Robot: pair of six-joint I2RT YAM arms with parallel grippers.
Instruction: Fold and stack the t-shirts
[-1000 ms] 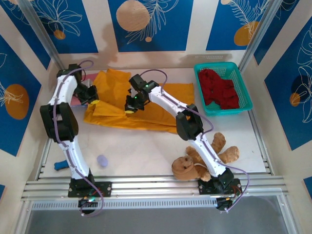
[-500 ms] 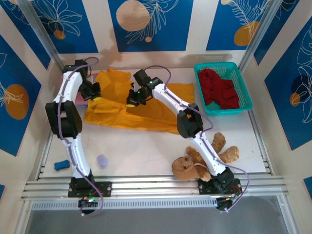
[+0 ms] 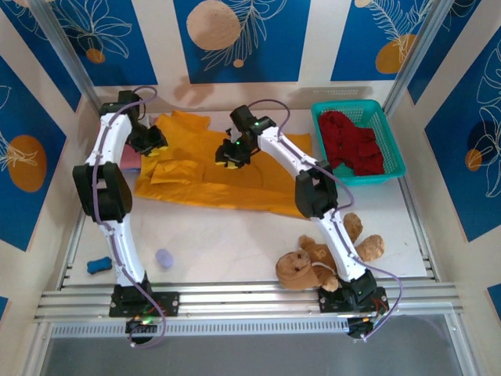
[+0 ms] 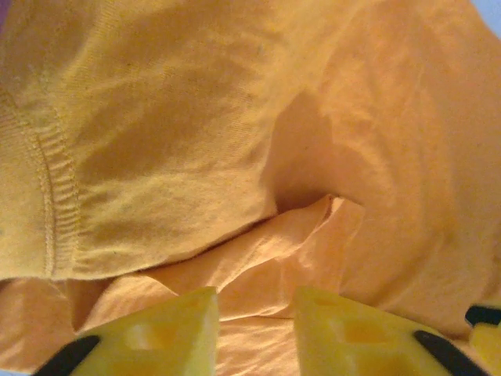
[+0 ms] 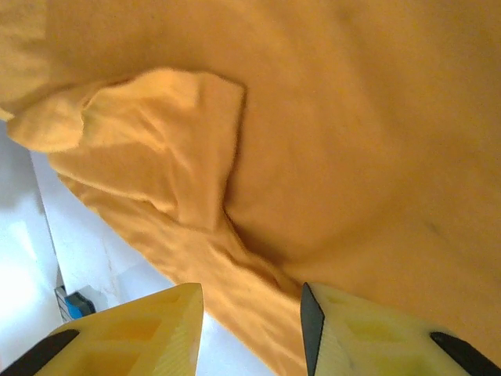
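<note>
Top view, shirt: the mustard-orange t-shirt lies spread across the far half of the surface, partly doubled over on its left side.
Top view, other shirt: the dark red t-shirt sits bunched in the teal basket, well apart to the right.
Top view, claws: the left claw hangs over the shirt's far left corner and the right claw over its middle.
Left wrist view, claw: the left claw is spread with nothing between its fingers.
Left wrist view, cloth: a ribbed hem runs at the left and a puckered tuck lies just ahead.
Right wrist view, claw: the right claw is spread and holds nothing.
Right wrist view, cloth: a turned-over flap lies near the shirt's edge, with bare surface beyond.
Advice: this looks like a re-grip between folds. Each claw should probably take a single edge layer, not the pucker, and both should pinch level so the crease runs straight.
</note>
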